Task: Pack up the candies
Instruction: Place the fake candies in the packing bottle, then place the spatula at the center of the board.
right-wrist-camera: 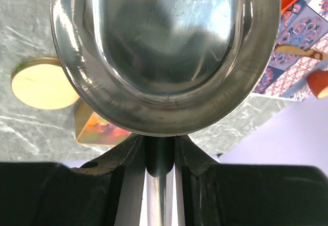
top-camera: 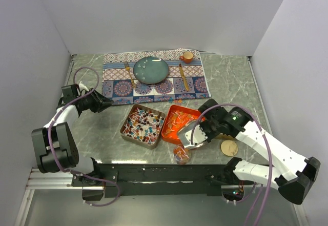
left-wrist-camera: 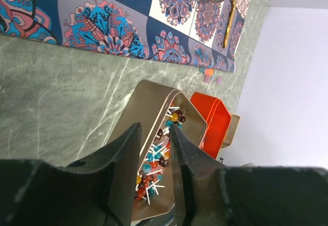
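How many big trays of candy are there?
3: the metal tray just in front of the mat, the orange tray just right of it, and a gold tray right of that. The gold one is mostly hidden under the right arm.

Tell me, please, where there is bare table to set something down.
Bare table lies right of the placemat, up to the wall, and near left, between the left arm and the metal tray. It is crowded near centre-right: orange tray, gold tray, scoop, small container, wooden disc.

Green-grey marbled table (top-camera: 230,77); placemat (top-camera: 119,88) tiled with blue, pink and white mandalas; teal plate (top-camera: 151,69). Orange tray (top-camera: 190,111); red, white and blue candies (top-camera: 142,123). Plain silver scoop (right-wrist-camera: 164,46).
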You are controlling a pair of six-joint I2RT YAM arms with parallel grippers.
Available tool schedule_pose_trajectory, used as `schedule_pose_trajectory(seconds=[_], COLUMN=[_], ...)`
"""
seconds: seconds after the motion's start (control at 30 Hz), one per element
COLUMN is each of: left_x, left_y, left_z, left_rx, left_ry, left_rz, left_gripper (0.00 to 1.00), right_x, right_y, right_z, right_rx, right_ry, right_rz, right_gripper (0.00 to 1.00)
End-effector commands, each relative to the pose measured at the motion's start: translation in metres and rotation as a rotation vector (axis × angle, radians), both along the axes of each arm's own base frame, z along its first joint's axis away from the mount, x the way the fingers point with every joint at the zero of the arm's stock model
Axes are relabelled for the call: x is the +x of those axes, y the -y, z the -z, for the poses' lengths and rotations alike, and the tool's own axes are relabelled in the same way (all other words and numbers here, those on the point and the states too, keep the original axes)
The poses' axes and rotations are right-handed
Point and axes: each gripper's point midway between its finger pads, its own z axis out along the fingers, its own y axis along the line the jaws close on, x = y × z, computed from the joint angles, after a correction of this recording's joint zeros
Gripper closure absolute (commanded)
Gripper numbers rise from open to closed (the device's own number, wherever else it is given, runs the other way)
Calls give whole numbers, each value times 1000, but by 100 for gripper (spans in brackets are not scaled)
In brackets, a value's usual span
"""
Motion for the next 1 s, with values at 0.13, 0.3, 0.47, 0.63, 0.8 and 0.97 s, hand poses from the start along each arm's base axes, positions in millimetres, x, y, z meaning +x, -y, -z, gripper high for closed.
schedule_pose_trajectory(seconds=[0.13,0.3,0.47,0.63,0.8,0.97], left_x=[16,18,18,21,32,43], left_y=[2,-1,-2,-6,-10,-16], left_z=[-12,-17,-26,-39,-40,-43], left_rx=[-67,-34,36,78,82,113], left_ry=[21,34,95,139,111,120], left_rz=[27,23,90,99,97,92], left_gripper=[65,63,59,58,57,57], right_x=[14,72,153,224,274,298], right_y=[9,1,24,91,136,154], right_z=[-33,-65,-69,-52,-15,33], right_rx=[35,375,628,836,855,745], right_ry=[130,150,135,123,114,87], right_rz=[89,549,995,1453,1652,1684], right_gripper=[100,100,100,100,100,100])
